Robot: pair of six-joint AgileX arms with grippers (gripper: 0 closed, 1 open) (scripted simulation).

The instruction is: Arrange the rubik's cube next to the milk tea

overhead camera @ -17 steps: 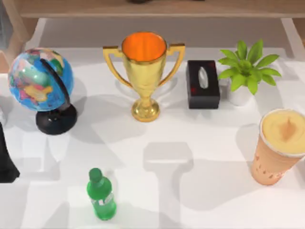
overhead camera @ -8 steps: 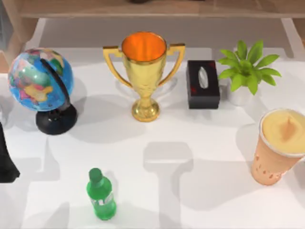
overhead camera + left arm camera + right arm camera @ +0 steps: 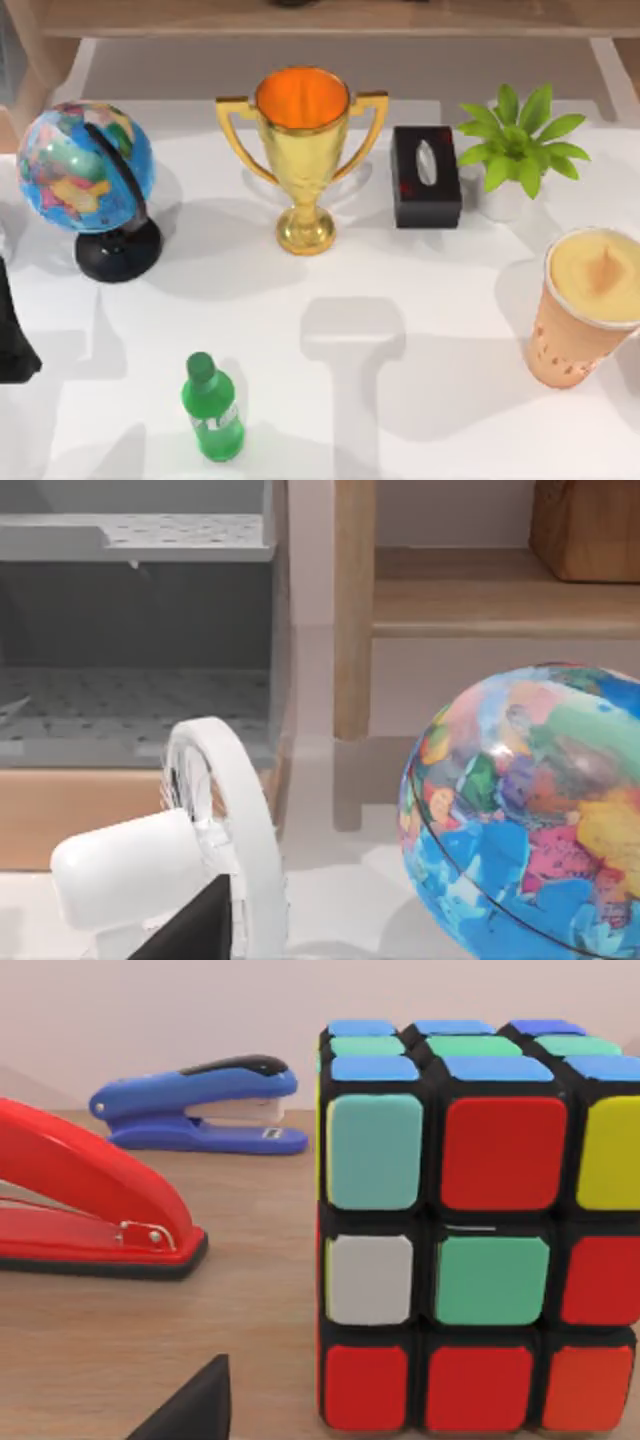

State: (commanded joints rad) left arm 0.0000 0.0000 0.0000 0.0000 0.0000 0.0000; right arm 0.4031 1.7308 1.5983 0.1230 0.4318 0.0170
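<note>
**Cube on a wooden surface, cup at the table's right edge**

In the right wrist view a dark wedge at the lower edge is all there is of the right gripper (image 3: 190, 1410), so I cannot tell whether it is spread or pressed together. Just beyond it stands the rubik's cube (image 3: 480, 1230), a black-gridded puzzle block with red, green, yellow, white and blue squares, resting flat on a brown wooden surface (image 3: 150, 1340). Near the cube lies a glossy red stapler (image 3: 90, 1200), and farther back a blue stapler (image 3: 205, 1105) with a black top strip.

The left gripper (image 3: 190, 930) is likewise a dark corner in the left wrist view, its state impossible to tell. Beside it is a white round-framed fan-like object (image 3: 215, 830), and close by a multicoloured globe (image 3: 530, 820).

In the top view the left arm (image 3: 12, 335) sits at the table's left edge. On the white table (image 3: 420, 300) the milk tea (image 3: 588, 305), a tall tapered peach-orange cup with a creamy top, stands at the right edge. A green plastic bottle (image 3: 212, 408) stands near the front, and the globe on its black stand, a gold trophy (image 3: 302, 150), a black tissue box (image 3: 427, 175) and a potted green plant (image 3: 515, 150) line the back.
</note>
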